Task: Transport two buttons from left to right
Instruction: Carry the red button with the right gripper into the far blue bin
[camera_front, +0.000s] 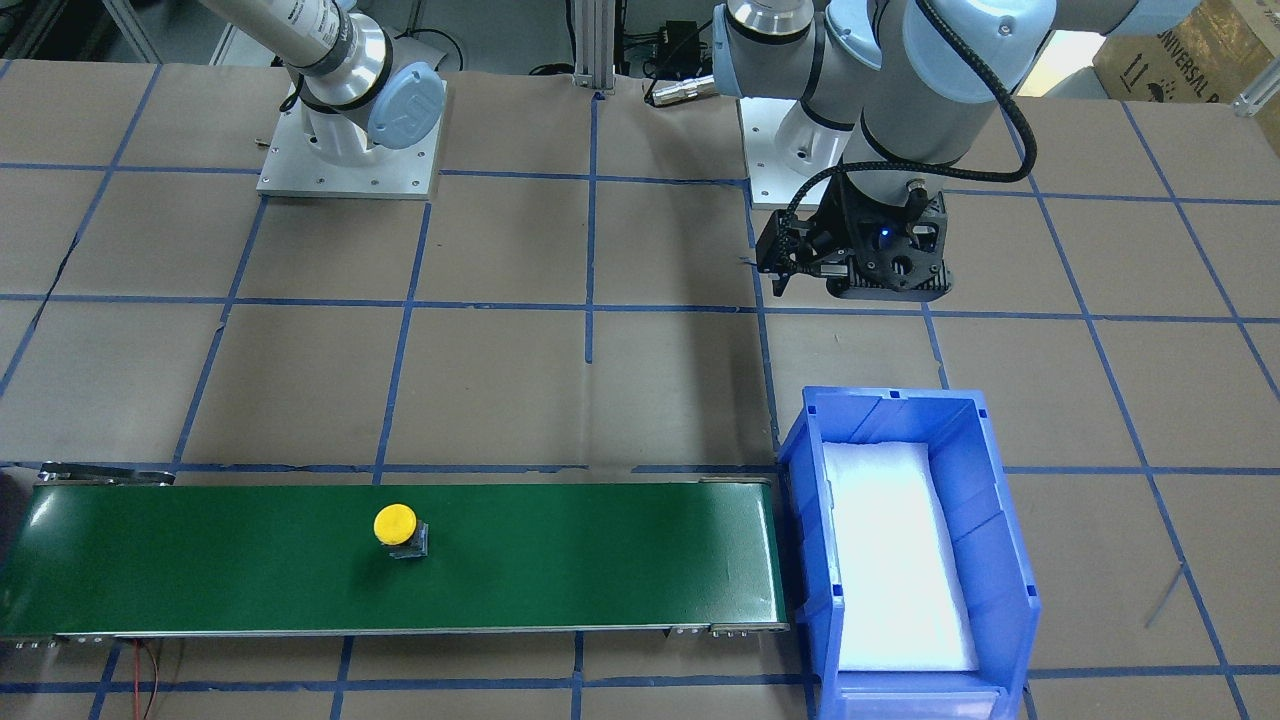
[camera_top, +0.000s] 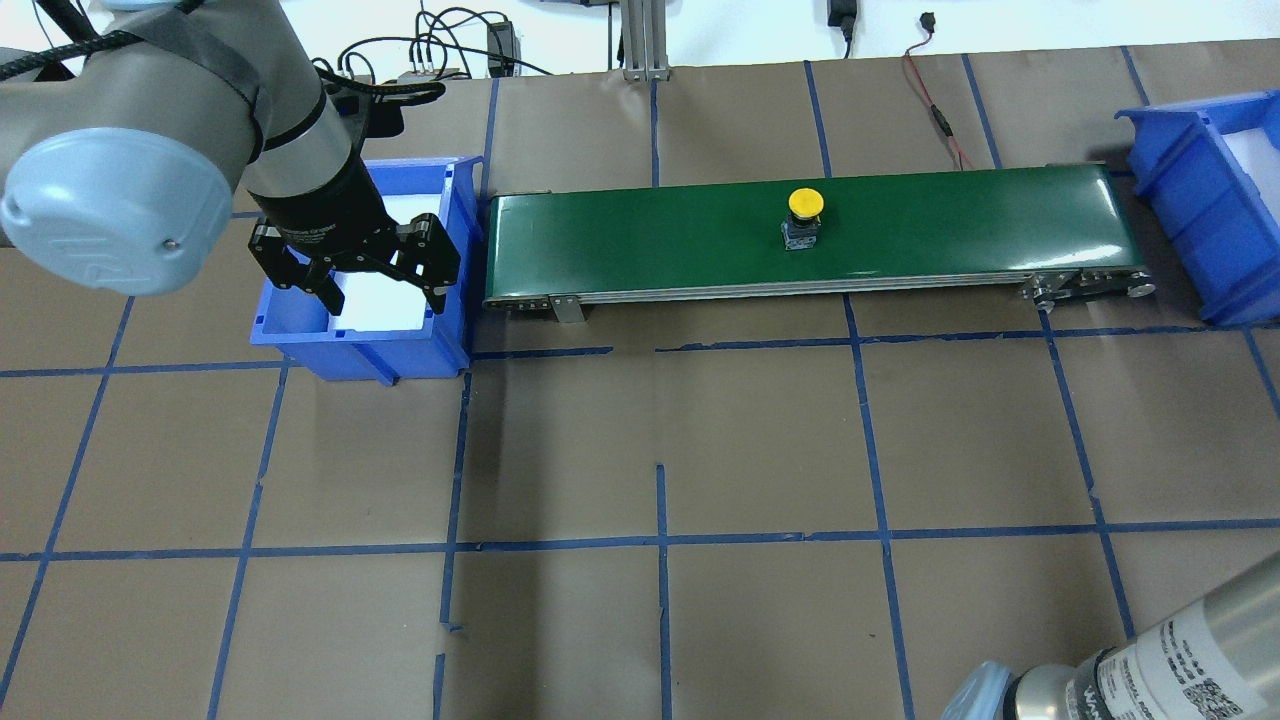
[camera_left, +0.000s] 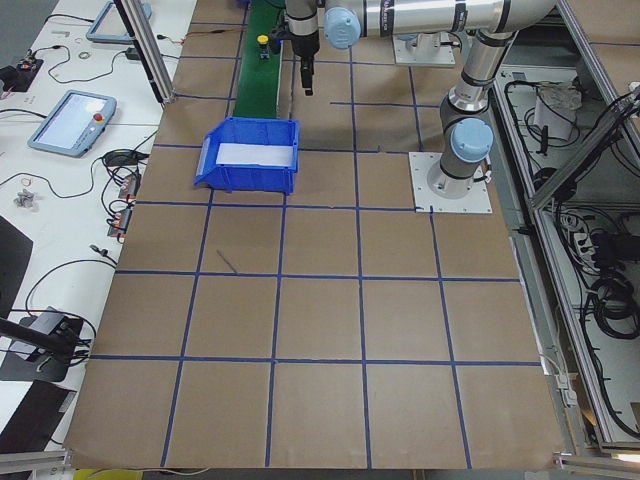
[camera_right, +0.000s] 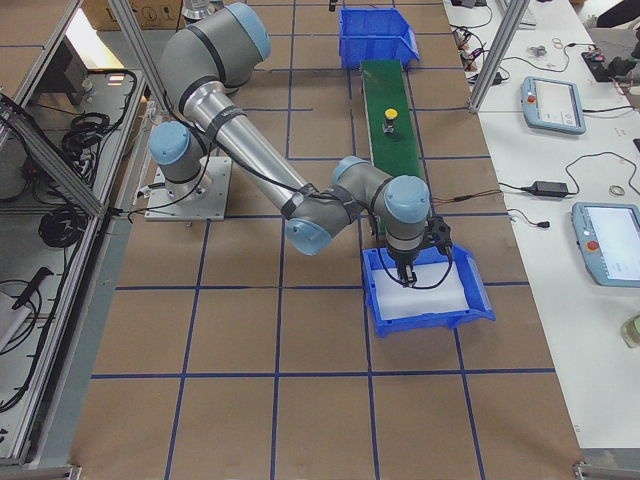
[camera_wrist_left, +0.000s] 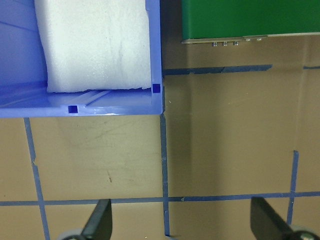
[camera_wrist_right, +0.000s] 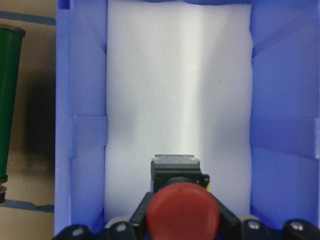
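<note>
**Left gripper** (camera_top: 387, 300): My fingers (camera_wrist_left: 101, 222) are spread wide with nothing between them. The gripper hangs over the paper-covered table (camera_wrist_left: 100, 160). It is on my base's side of the left bin (camera_wrist_left: 100, 105), near that bin's corner and not above its interior.

**Right gripper** (camera_right: 407, 278): My fingers are closed on the red button (camera_wrist_right: 182, 212). They clamp its dark base from both sides just under the cap. The button sits upright in my grasp, cap toward the wrist camera. I hold it inside the outline of the right bin (camera_wrist_right: 80, 150), over the white foam (camera_wrist_right: 180, 90) that lines the floor. I cannot tell whether the base touches the foam.

**Yellow button** (camera_front: 396, 525): It stands upright on the green conveyor belt (camera_front: 600, 550), cap up. It is at about the belt's middle. It is well apart from both of my grippers and touches nothing but the belt.

**Layout**: The belt runs between the two blue bins. One end is just beside the left bin and the other is near the right bin.
</note>
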